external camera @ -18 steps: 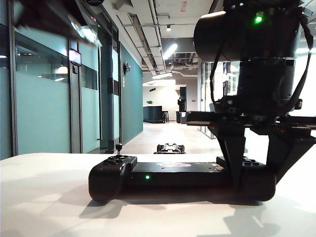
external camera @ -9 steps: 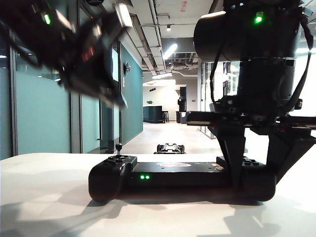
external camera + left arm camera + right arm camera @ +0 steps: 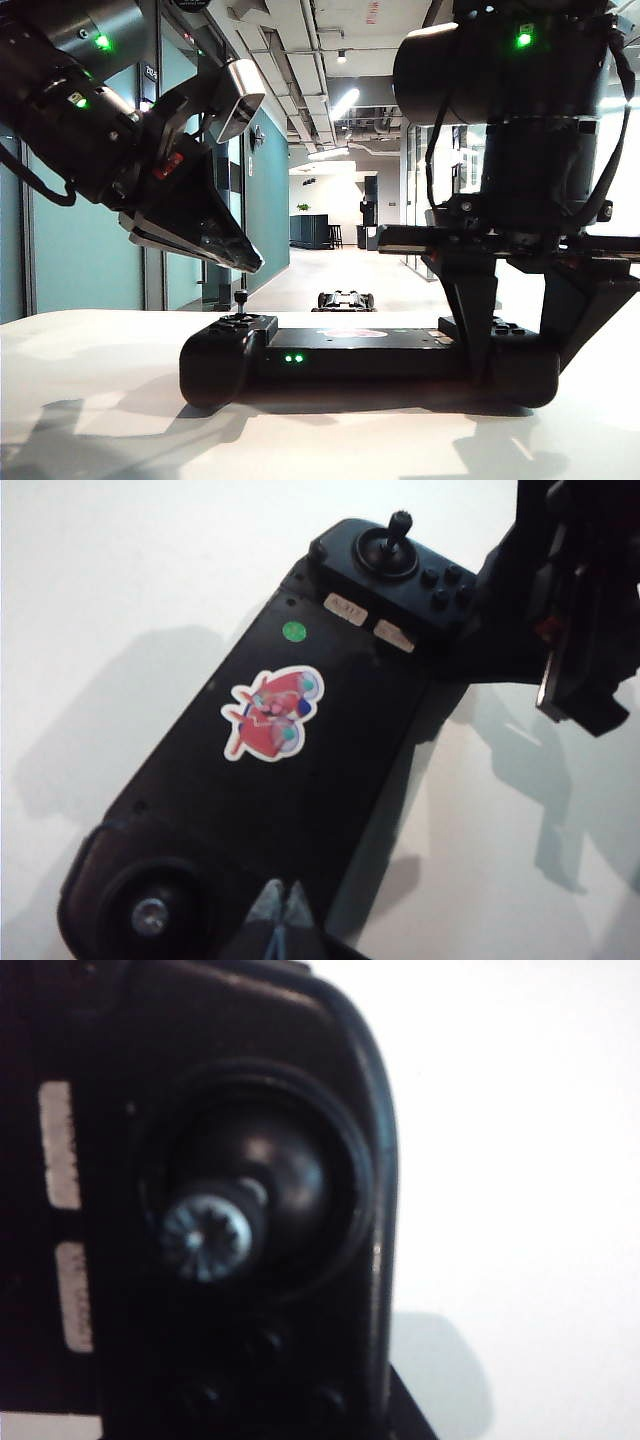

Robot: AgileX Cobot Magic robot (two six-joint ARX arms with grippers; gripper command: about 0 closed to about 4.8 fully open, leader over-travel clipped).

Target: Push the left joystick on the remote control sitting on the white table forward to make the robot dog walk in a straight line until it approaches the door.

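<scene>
The remote control (image 3: 350, 355) lies across the white table (image 3: 100, 400), with two green lights lit on its near face. Its left joystick (image 3: 241, 297) stands upright on the left end. My left gripper (image 3: 250, 264) is shut and empty, slanting down and hanging just above and slightly right of that stick. In the left wrist view its fingertips (image 3: 283, 905) hover over the controller's near end, beside the left joystick (image 3: 150, 915). My right gripper (image 3: 520, 345) is shut on the controller's right end, one finger on each side. The robot dog (image 3: 345, 300) stands on the corridor floor beyond.
A red and white sticker (image 3: 270, 712) marks the controller's flat middle. The right-hand stick (image 3: 205, 1235) fills the right wrist view. Teal glass walls with a dark-framed door (image 3: 215, 285) line the corridor's left side. The table's far edge (image 3: 120, 312) runs behind the controller.
My left arm has swung down from the upper left into view, bringing its shut gripper close above the left joystick. A second green light has lit. The right arm, controller and dog have stayed put.
</scene>
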